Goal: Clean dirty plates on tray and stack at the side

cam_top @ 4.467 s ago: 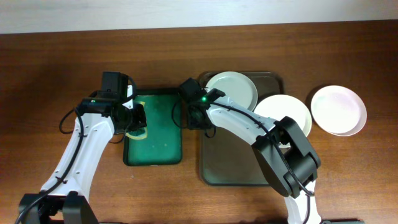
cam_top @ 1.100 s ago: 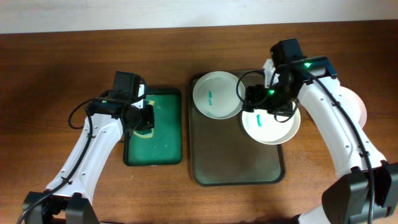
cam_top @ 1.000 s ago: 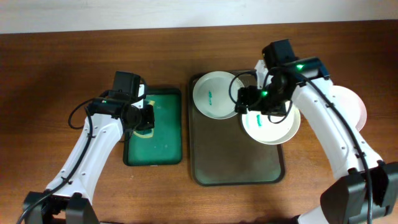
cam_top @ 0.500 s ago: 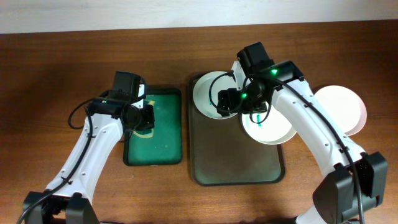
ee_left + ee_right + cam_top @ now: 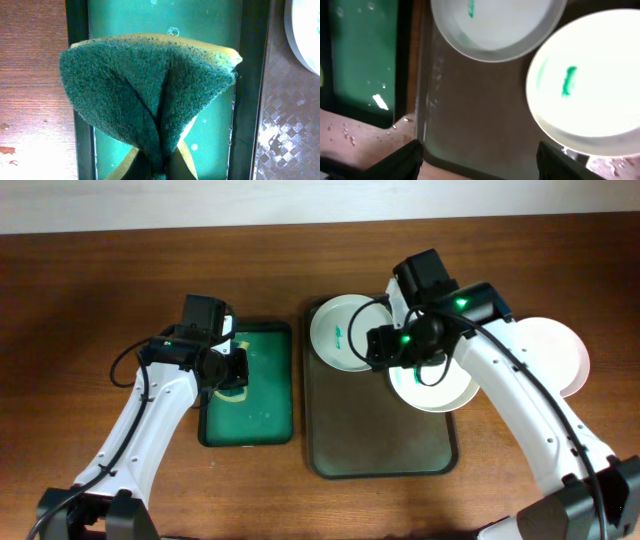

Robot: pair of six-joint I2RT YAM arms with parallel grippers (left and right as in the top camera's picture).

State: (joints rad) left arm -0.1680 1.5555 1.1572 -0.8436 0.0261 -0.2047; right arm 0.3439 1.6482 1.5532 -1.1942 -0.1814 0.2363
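Observation:
Two white plates lie on the dark tray: one at its back left and one at its right, each with a teal smear. A third plate rests on the table to the right of the tray. My right gripper hovers open over the tray between the two plates, with nothing between its fingers. The wrist view shows both smeared plates ahead. My left gripper is shut on a folded green sponge above the green tray.
The green tray lies directly left of the dark tray, their rims almost touching. Water drops sit on the wooden table near the trays. The right arm crosses above the right plate.
The right arm swung left from over the right plate to between the two plates, then eased back a little. Its jaws narrowed slightly. The left arm and sponge stayed still.

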